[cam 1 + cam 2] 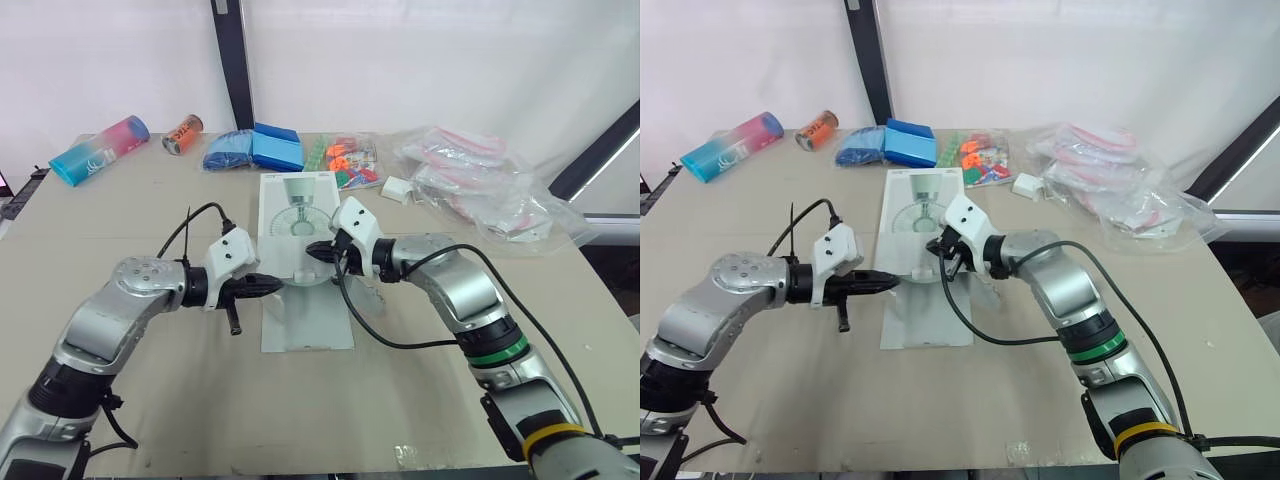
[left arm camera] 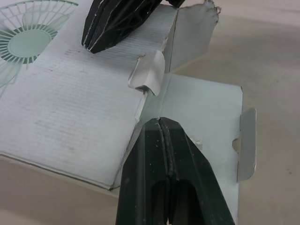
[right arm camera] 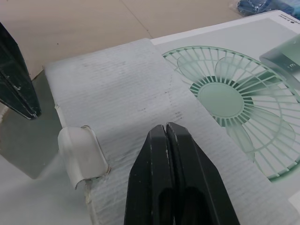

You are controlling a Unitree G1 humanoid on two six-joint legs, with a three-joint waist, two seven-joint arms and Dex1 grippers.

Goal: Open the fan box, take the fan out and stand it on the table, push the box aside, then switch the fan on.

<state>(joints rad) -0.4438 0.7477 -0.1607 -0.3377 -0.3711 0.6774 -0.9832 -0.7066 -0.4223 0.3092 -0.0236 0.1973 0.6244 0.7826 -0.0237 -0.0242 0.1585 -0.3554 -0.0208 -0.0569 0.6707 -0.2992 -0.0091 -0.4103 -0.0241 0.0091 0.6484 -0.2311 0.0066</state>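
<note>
At mid-table, flat with its printed face up: fan box [image 1: 285,205], near-end flap [image 1: 305,320] folded out onto the table [image 1: 130,220]. Just beside the box's near left corner, above the flap: left claw [image 1: 275,286], pinched fully together, gripping nothing. Over the box's near end, from the other side: right claw [image 1: 313,250], likewise pressed together and empty, perhaps touching the cardboard. Near both tips, a small white tab [image 3: 82,157] at the box edge.
</note>
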